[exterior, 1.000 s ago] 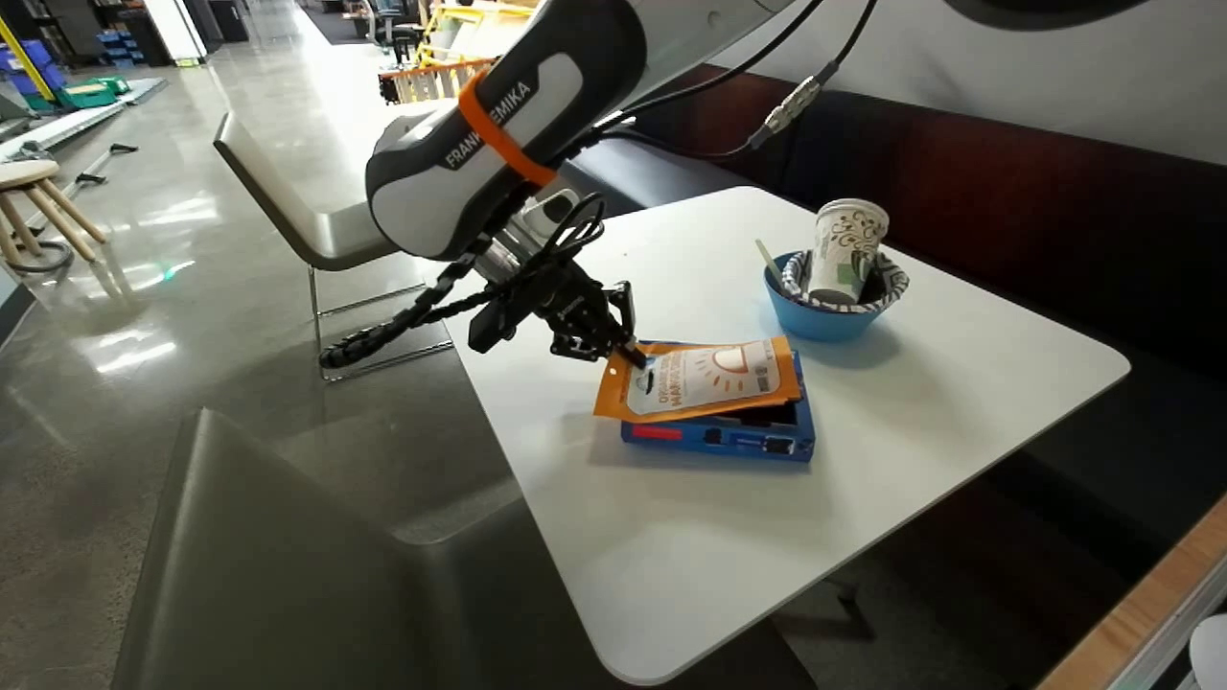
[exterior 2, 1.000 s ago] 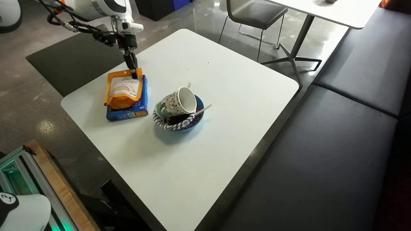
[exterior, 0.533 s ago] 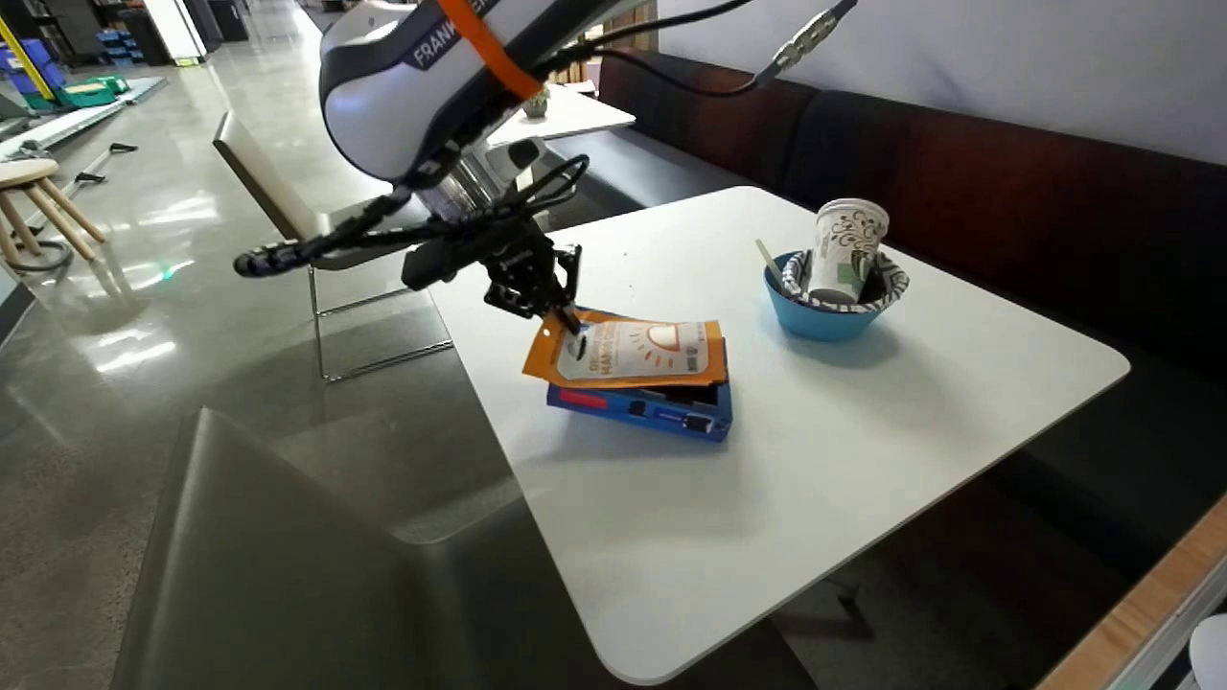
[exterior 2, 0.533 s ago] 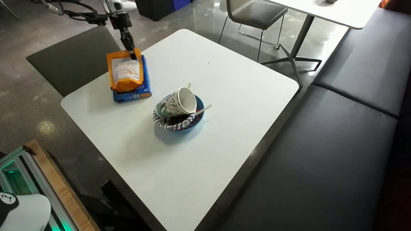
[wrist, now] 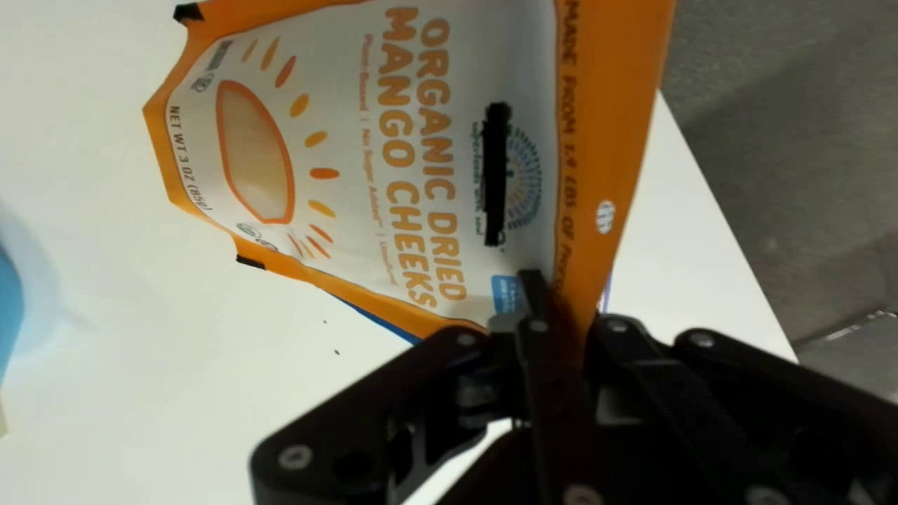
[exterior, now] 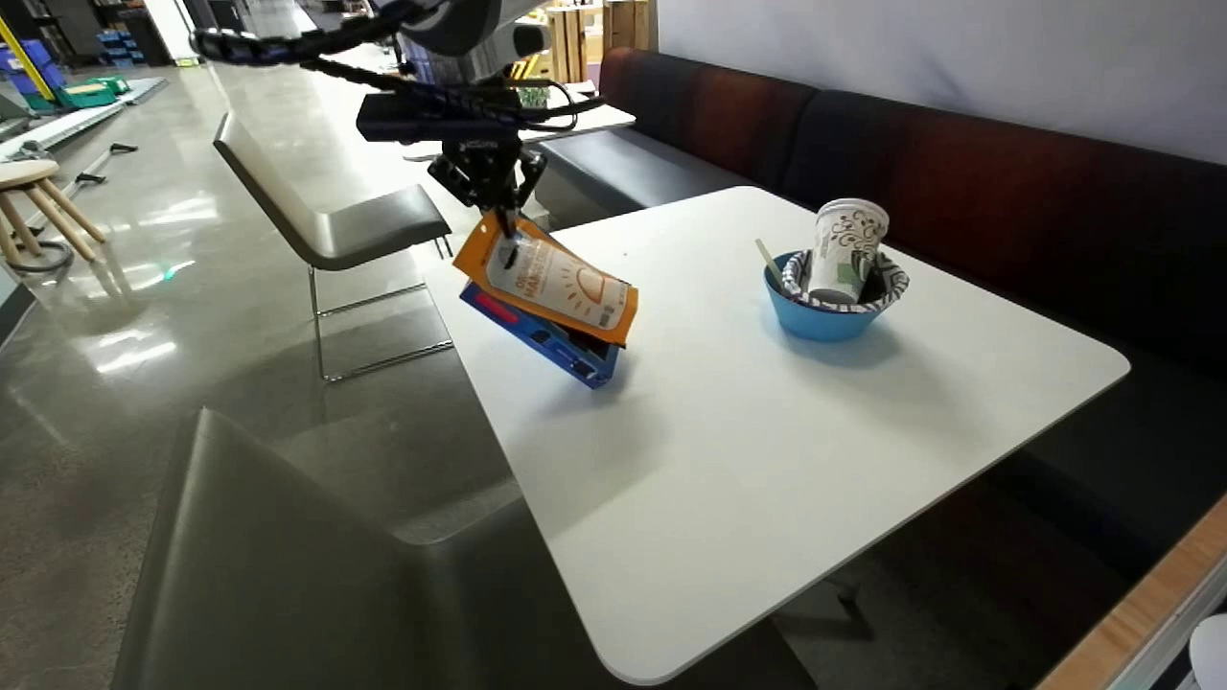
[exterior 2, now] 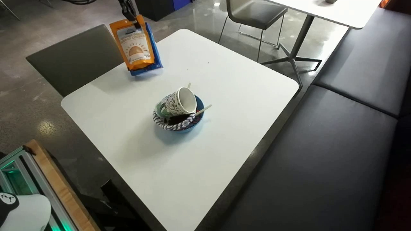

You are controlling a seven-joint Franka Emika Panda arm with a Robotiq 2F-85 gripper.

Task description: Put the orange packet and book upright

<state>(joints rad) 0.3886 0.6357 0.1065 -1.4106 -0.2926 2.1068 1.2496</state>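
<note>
My gripper (exterior: 508, 222) is shut on the top end of the orange packet (exterior: 567, 281) and the blue book (exterior: 542, 335) behind it. Both lean steeply together, gripped end raised, lower end towards the table. Whether the book's lower edge touches the tabletop, I cannot tell. In an exterior view the packet (exterior 2: 135, 48) faces the camera and the book (exterior 2: 156, 56) shows along its right and bottom edges. In the wrist view the fingers pinch the packet (wrist: 421, 140) near its top edge at the gripper (wrist: 567, 312). Only thin slivers of the book show there (wrist: 379, 321).
A blue bowl (exterior: 826, 324) holding a striped paper bowl, a patterned cup (exterior: 848, 249) and sticks stands on the white table (exterior: 729, 498). A grey chair (exterior 2: 80, 61) is close to the table edge by the packet. A black bench (exterior 2: 314, 154) runs along another side.
My gripper has moved away from the bowl and upward, carrying the packet and book with it. Both lay nearly flat before and now tilt steeply.
</note>
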